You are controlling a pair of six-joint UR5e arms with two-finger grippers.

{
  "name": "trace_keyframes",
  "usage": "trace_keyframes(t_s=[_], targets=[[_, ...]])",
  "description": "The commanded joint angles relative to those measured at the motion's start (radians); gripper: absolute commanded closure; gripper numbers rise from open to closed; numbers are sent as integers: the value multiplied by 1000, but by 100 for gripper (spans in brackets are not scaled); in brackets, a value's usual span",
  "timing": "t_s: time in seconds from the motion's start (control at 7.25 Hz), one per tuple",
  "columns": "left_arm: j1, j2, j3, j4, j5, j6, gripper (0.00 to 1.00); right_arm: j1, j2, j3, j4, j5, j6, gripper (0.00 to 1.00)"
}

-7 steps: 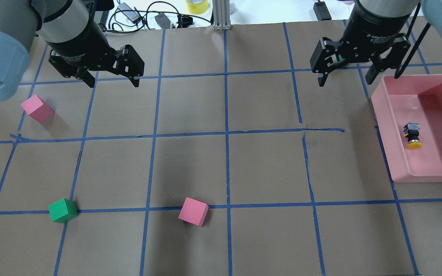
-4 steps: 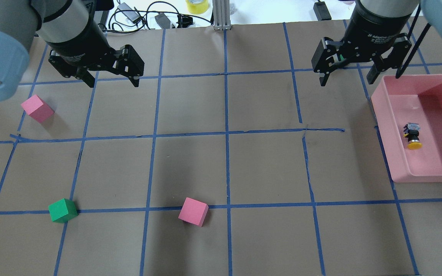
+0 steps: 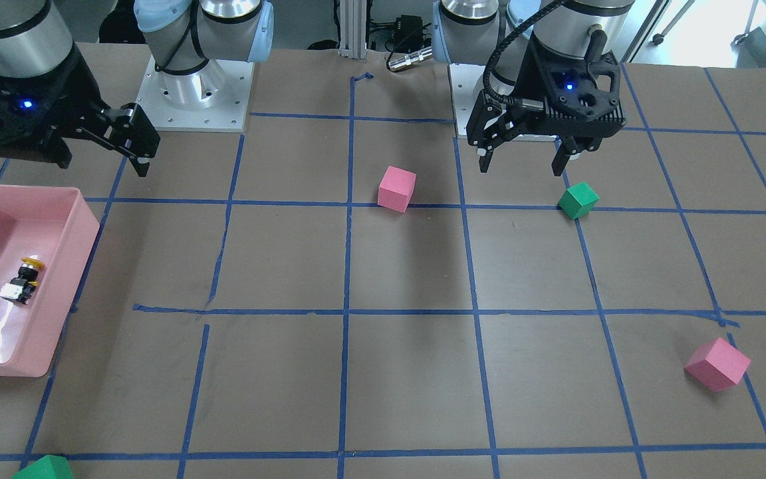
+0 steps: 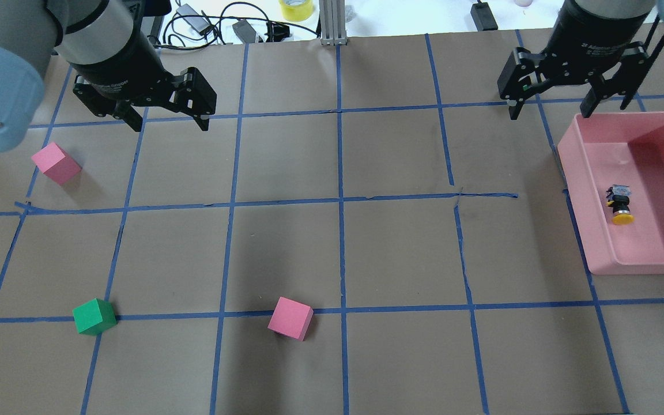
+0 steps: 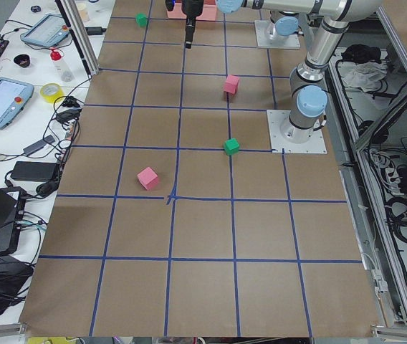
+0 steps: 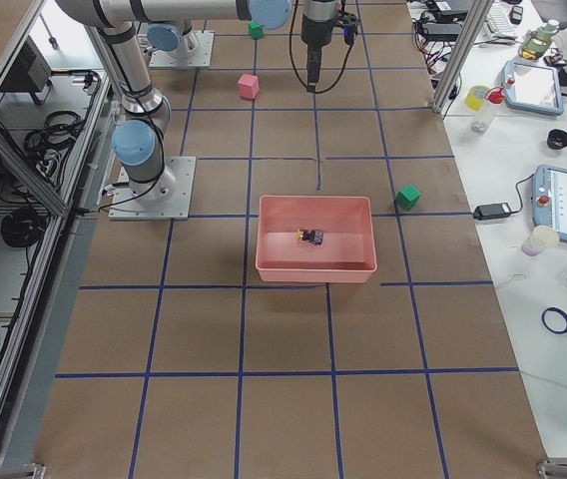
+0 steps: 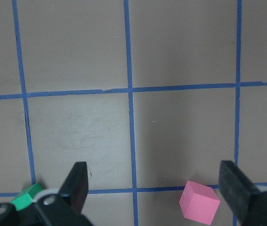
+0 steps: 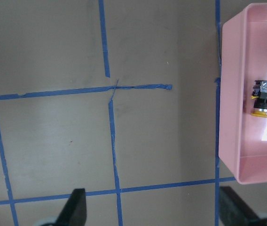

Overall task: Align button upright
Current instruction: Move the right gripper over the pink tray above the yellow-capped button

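From across the desk [image 3: 409, 266], the left claw [image 3: 519, 167] hangs with its two fingers spread wide and nothing between them, close to a green cube [image 3: 578, 201]. A pink cube [image 3: 397, 189] sits nearer the middle. At that view's left edge stands a pink tray [image 3: 87, 226]. The button [image 3: 22, 281] lies on its side on the tray's floor, yellow cap toward the robot, pale base away from it.

From over the robot's shoulders, the right claw [image 4: 551, 109] is open as well and empty. It hovers by the tray's far corner, well apart from the button, which lies near the tray's left wall.

From the desk's end on the robot's right, the button is a small dark speck about mid-tray. The claws are too small to judge in either end view.

The left wrist camera looks down past parted fingers at the green cube and the pink cube. The right wrist camera shows parted fingers, with the tray at the right edge and the button toppled inside.
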Motion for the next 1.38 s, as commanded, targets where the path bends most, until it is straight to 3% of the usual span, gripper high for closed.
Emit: trace_keyframes(t_s=[0.0,0.41,0.69,0.97,1.24], targets=[[0,1,0,0,0,1,0,-153,24,29,-3,-49,-18,0],[0,1,-2,0,0,1,0,-295,70,93,-148,-90,-241,0],[0,1,-2,0,0,-1,0,-372,141,144,-347,-95,-326,0],[0,1,-2,0,2,1,0,-377,176,188,-357,-78,-415,0],[0,-1,-2,0,3,-1,0,-397,227,245,-485,-81,-423,0]])
